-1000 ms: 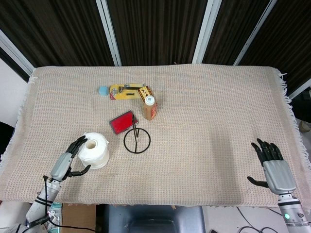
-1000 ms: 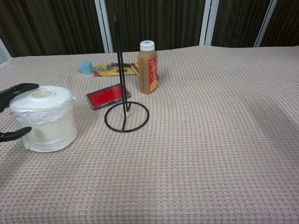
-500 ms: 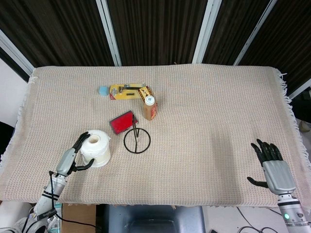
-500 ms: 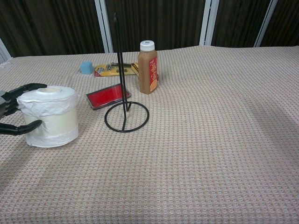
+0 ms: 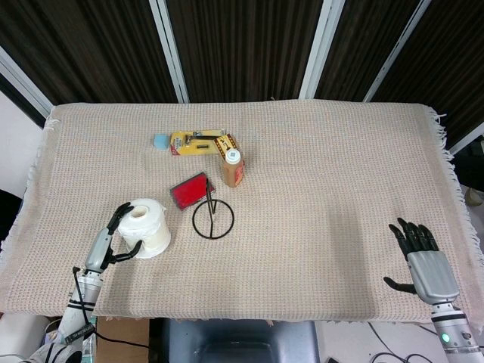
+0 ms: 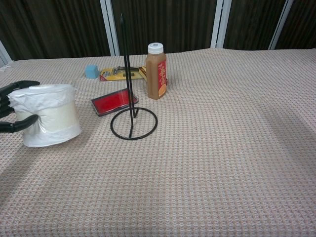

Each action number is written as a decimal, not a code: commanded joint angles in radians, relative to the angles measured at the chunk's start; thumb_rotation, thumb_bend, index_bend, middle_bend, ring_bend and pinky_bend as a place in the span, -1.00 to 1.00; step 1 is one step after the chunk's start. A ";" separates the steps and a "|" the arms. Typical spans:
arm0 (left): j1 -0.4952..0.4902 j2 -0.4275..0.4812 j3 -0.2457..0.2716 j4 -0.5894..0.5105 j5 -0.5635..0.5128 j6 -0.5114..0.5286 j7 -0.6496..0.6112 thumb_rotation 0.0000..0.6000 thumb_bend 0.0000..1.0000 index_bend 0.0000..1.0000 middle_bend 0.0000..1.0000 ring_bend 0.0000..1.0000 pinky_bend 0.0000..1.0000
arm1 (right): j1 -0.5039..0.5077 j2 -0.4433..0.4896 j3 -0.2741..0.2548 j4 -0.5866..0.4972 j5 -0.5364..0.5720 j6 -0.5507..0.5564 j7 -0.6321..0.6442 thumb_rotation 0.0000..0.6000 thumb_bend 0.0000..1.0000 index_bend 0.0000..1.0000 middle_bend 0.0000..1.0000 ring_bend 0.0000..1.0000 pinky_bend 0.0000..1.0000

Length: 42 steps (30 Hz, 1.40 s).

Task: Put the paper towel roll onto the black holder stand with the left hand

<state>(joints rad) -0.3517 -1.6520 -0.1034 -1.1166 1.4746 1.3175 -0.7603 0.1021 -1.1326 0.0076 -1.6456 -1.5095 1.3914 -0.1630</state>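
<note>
The white paper towel roll (image 5: 147, 226) is near the table's front left, wrapped in thin plastic. My left hand (image 5: 107, 240) grips it from its left side, fingers over the top and thumb low on the side. In the chest view the roll (image 6: 47, 122) looks tilted and slightly raised off the cloth, with the left hand (image 6: 6, 101) at the frame's left edge. The black holder stand (image 5: 213, 218) is a wire ring with an upright rod (image 6: 126, 64), just right of the roll. My right hand (image 5: 423, 261) hovers open at the front right, holding nothing.
A brown bottle (image 5: 234, 168) stands just behind the stand, and a flat red case (image 5: 190, 190) lies between roll and stand, a little further back. A yellow package (image 5: 198, 142) and a small blue block (image 5: 160, 141) lie further back. A woven cloth (image 5: 325, 189) covers the table.
My left hand has closed around the roll, and the roll has risen slightly and tipped. The right hand has not moved.
</note>
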 commanded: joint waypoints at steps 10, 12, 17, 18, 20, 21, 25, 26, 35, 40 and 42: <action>0.016 -0.015 -0.126 -0.029 0.103 0.379 -0.030 1.00 0.60 0.44 0.69 0.73 1.00 | -0.003 0.008 -0.009 -0.008 -0.015 0.003 0.008 1.00 -0.87 -1.00 -1.00 -1.00 -1.00; -0.002 0.023 -0.155 -0.130 0.115 0.393 -0.028 1.00 0.60 0.44 0.69 0.73 1.00 | -0.002 0.008 -0.011 -0.009 -0.017 -0.001 0.009 1.00 -0.87 -1.00 -1.00 -1.00 -1.00; -0.065 0.091 -0.211 -0.388 0.126 0.347 0.083 1.00 0.60 0.44 0.69 0.73 1.00 | 0.000 0.007 -0.016 -0.011 -0.022 -0.008 0.007 1.00 -0.87 -1.00 -1.00 -1.00 -1.00; -0.079 0.092 -0.216 -0.420 0.128 0.331 0.111 1.00 0.60 0.44 0.69 0.73 1.00 | 0.000 0.007 -0.017 -0.011 -0.022 -0.008 0.006 1.00 -0.87 -1.00 -1.00 -1.00 -1.00; -0.111 0.080 -0.226 -0.472 0.139 0.307 0.188 1.00 0.60 0.44 0.68 0.73 1.00 | 0.001 0.007 -0.018 -0.012 -0.022 -0.010 0.006 1.00 -0.87 -1.00 -1.00 -1.00 -1.00; -0.130 0.067 -0.237 -0.475 0.138 0.294 0.219 1.00 0.60 0.44 0.68 0.73 1.00 | 0.001 0.007 -0.018 -0.012 -0.022 -0.012 0.006 1.00 -0.87 -1.00 -1.00 -1.00 -1.00; -0.212 0.005 -0.281 -0.445 0.107 0.230 0.316 1.00 0.60 0.43 0.68 0.73 1.00 | 0.003 0.013 -0.021 -0.016 -0.025 -0.017 0.014 1.00 -0.87 -1.00 -1.00 -1.00 -1.00; -0.233 -0.012 -0.293 -0.432 0.096 0.216 0.337 1.00 0.60 0.43 0.68 0.73 1.00 | 0.002 0.016 -0.020 -0.017 -0.025 -0.015 0.019 1.00 -0.87 -1.00 -1.00 -1.00 -1.00; -0.321 -0.096 -0.306 -0.312 0.065 0.168 0.414 1.00 0.60 0.43 0.68 0.72 1.00 | 0.002 0.033 -0.014 -0.022 -0.017 -0.013 0.049 1.00 -0.87 -1.00 -1.00 -1.00 -1.00; -0.336 -0.107 -0.312 -0.271 0.044 0.162 0.407 1.00 0.60 0.43 0.68 0.72 1.00 | 0.004 0.040 -0.014 -0.023 -0.015 -0.018 0.063 1.00 -0.87 -1.00 -1.00 -1.00 -1.00; -0.338 -0.106 -0.308 -0.267 0.041 0.161 0.400 1.00 0.60 0.43 0.68 0.72 1.00 | 0.004 0.042 -0.012 -0.024 -0.014 -0.017 0.066 1.00 -0.87 -1.00 -1.00 -1.00 -1.00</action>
<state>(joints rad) -0.6883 -1.7576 -0.4131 -1.3847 1.5169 1.4790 -0.3575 0.1062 -1.0905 -0.0050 -1.6693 -1.5234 1.3746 -0.0970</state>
